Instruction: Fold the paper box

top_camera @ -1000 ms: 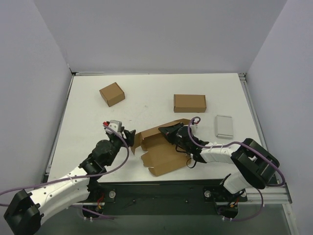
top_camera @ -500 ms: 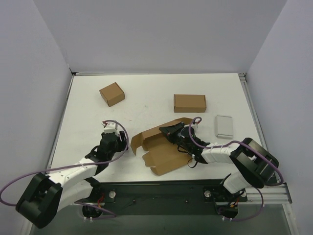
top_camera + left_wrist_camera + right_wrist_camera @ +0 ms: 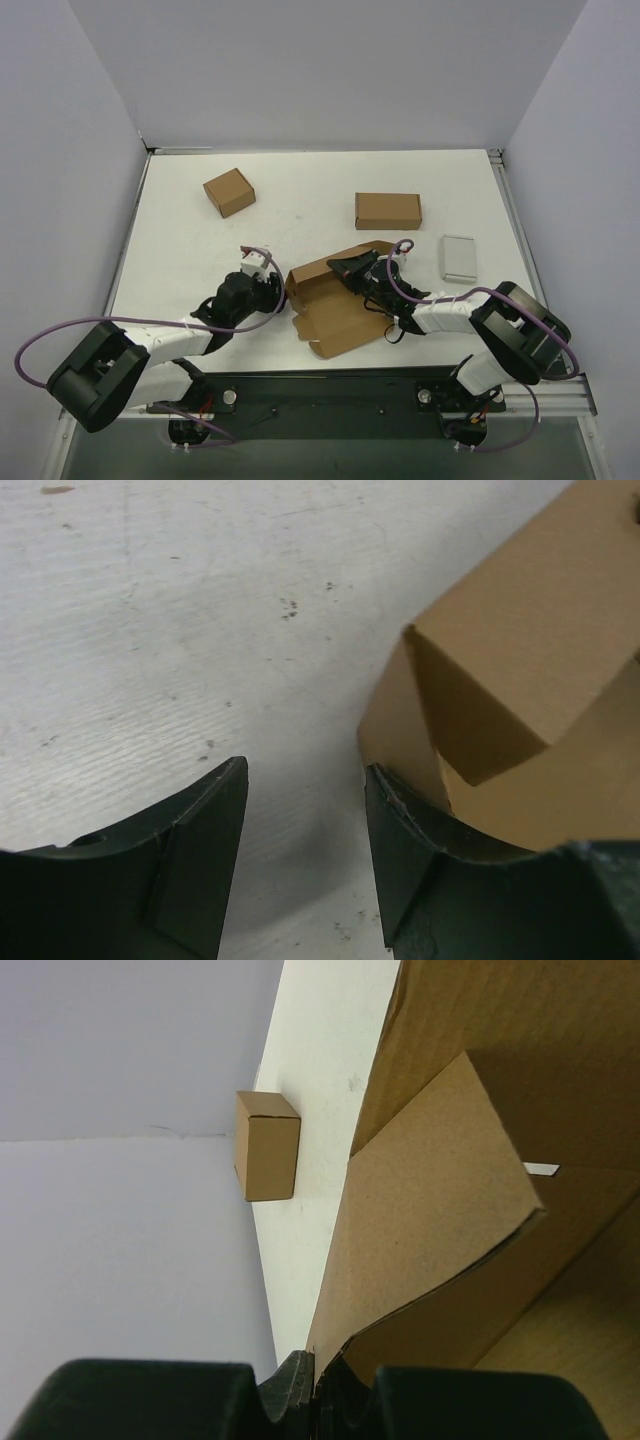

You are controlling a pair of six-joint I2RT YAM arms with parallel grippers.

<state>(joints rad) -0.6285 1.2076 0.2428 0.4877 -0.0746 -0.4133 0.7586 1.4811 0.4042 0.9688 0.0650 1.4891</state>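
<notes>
The paper box (image 3: 335,305) lay half-open near the front of the table (image 3: 180,230), one panel pinched by the right gripper (image 3: 352,268), jaws pressed together. The left gripper (image 3: 305,780), jaws spread and empty, touched its left flap; pushing there might have crumpled the flap or dragged the panel from the pinch.

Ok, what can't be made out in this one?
- Top view: right hand grip on the paper box, too small and dark.
- Left wrist: box cut off at the frame edge; left hand contact with it unclear.
- Right wrist: box interior, blocked by its own panel.
</notes>
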